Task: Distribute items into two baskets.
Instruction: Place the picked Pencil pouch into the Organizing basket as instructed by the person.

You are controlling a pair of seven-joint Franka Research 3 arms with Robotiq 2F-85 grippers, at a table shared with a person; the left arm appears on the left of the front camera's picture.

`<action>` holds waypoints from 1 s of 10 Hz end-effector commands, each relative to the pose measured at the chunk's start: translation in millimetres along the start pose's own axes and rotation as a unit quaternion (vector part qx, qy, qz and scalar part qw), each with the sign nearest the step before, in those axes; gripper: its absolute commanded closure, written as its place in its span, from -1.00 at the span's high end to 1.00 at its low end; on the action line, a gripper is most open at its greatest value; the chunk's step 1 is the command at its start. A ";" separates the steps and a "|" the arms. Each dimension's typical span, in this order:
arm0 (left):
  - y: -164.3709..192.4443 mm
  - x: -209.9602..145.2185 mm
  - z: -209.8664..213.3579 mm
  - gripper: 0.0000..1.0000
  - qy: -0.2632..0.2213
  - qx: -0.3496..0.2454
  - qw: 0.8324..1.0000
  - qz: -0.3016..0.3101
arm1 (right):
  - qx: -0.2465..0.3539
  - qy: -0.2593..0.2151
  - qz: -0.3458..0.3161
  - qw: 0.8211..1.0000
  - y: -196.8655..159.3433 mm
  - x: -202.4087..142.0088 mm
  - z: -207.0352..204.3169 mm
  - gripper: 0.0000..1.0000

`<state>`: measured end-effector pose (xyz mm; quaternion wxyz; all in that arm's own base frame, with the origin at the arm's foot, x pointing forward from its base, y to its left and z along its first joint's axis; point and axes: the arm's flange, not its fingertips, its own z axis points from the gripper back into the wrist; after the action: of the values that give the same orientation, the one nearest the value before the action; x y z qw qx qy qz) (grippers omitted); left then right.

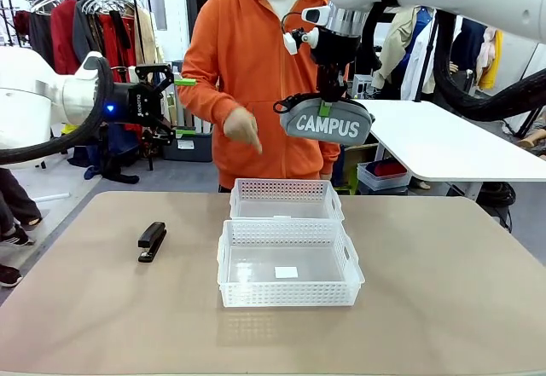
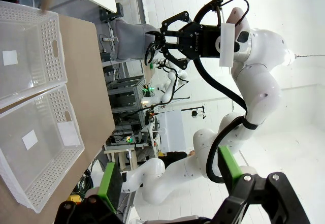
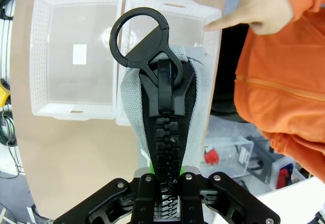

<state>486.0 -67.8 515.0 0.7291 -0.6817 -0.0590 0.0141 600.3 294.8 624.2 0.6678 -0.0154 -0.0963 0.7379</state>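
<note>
My right gripper (image 1: pixel 325 101) is shut on the top of the grey "CAMPUS" pouch (image 1: pixel 329 125), which hangs high above the far side of the table. In the right wrist view the pouch's black zip and ring pull (image 3: pixel 161 113) hang over the two white lattice baskets. One basket (image 1: pixel 286 190) stands at the far side and the other basket (image 1: pixel 290 293), about the same size, with a label on its floor, touches its near side. Left of the baskets, the black stapler (image 1: pixel 152 241) lies on the table. My left gripper (image 1: pixel 177 103) is open and holds nothing, high at the left.
A person in an orange hoodie stands at the far side, one hand (image 1: pixel 244 128) pointing a finger down toward the far basket. A white table (image 1: pixel 444 137) stands behind at the right and a clothes rack (image 1: pixel 85 26) at the back left.
</note>
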 end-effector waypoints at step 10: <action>-1.6 -1.5 1.4 1.00 -0.002 -0.001 1.000 0.000 | -0.002 -0.001 0.000 1.000 0.0 0.3 2.2 -1.00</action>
<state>486.0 -67.8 515.0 0.7291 -0.6817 -0.0590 0.0141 600.3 294.8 624.2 0.6678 -0.0154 -0.0963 0.7379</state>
